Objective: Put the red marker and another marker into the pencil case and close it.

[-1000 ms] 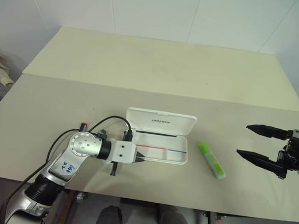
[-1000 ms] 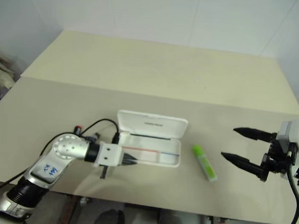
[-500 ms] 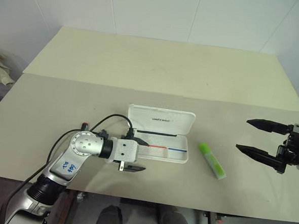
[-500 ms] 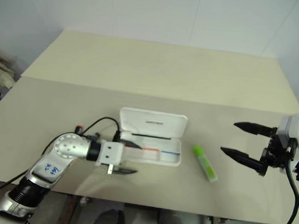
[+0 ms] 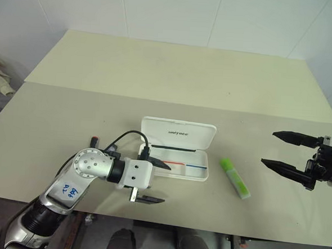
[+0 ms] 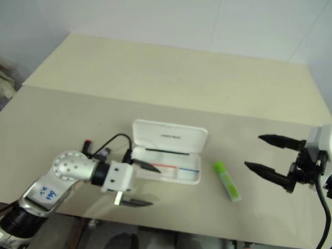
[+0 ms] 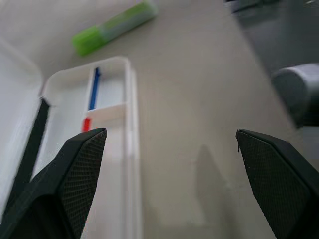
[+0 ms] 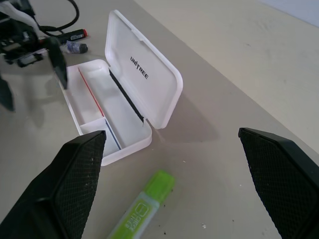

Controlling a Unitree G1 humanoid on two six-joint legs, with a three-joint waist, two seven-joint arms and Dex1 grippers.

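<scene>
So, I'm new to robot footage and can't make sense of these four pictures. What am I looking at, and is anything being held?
It is a humanoid robot with two arms, each ending in a gripper of two black fingers. Two pictures come from cameras in its head, looking down over a table. The other two come from cameras on its wrists, looking out between each gripper's own fingers.

On the table lies an open white pencil case, with a green highlighter to its right. A red marker lies by the case's other end, behind the left arm.

The left gripper is open at the case's left end. The right gripper is open too, hovering to the right of the highlighter. Neither holds anything.
</scene>
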